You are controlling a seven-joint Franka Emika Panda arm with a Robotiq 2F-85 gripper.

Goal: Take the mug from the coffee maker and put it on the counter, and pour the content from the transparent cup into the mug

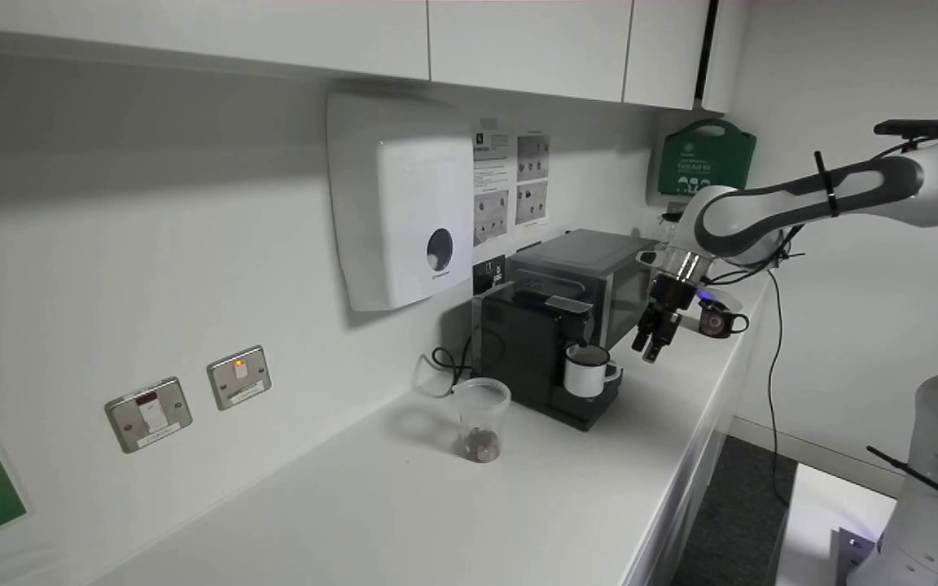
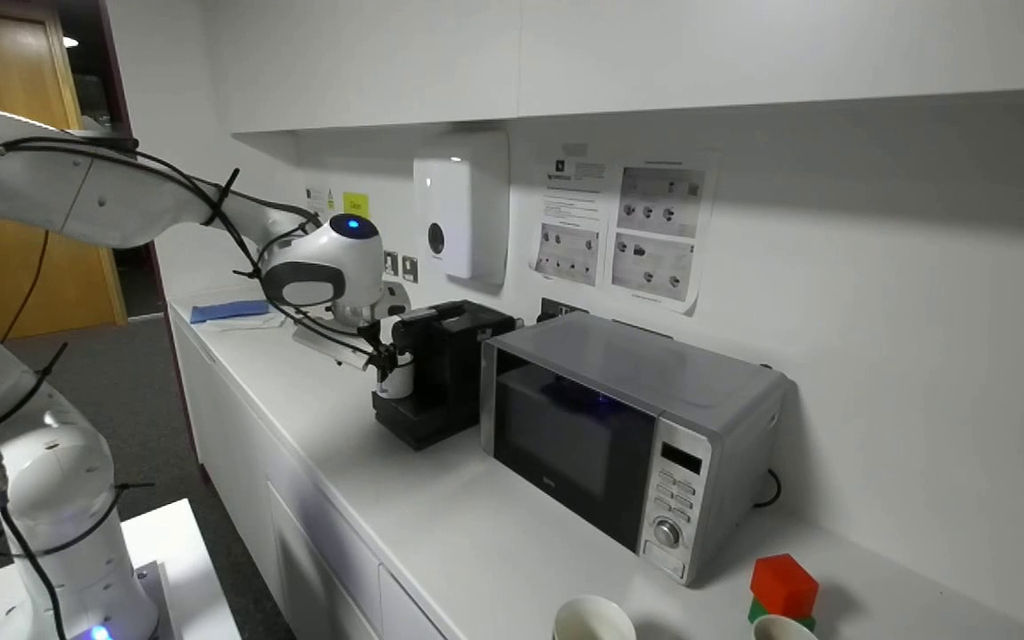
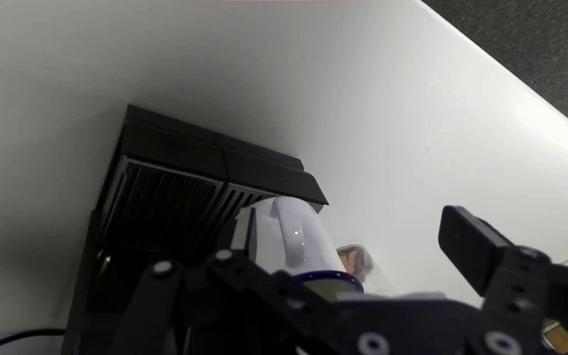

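Pincer (image 3: 352,229) spread wide, holding nothing | mug (image 1: 583,379) at the front of coffee maker (image 1: 522,348), not yet taken | step, likely: lining up the grasp | next calls for: centring on mug, then closing

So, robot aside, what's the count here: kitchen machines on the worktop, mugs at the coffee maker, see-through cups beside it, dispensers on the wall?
Kitchen machines: 2 (coffee maker, microwave)
White mug: 1
See-through cup: 1
Wall dispenser: 1
Total: 5
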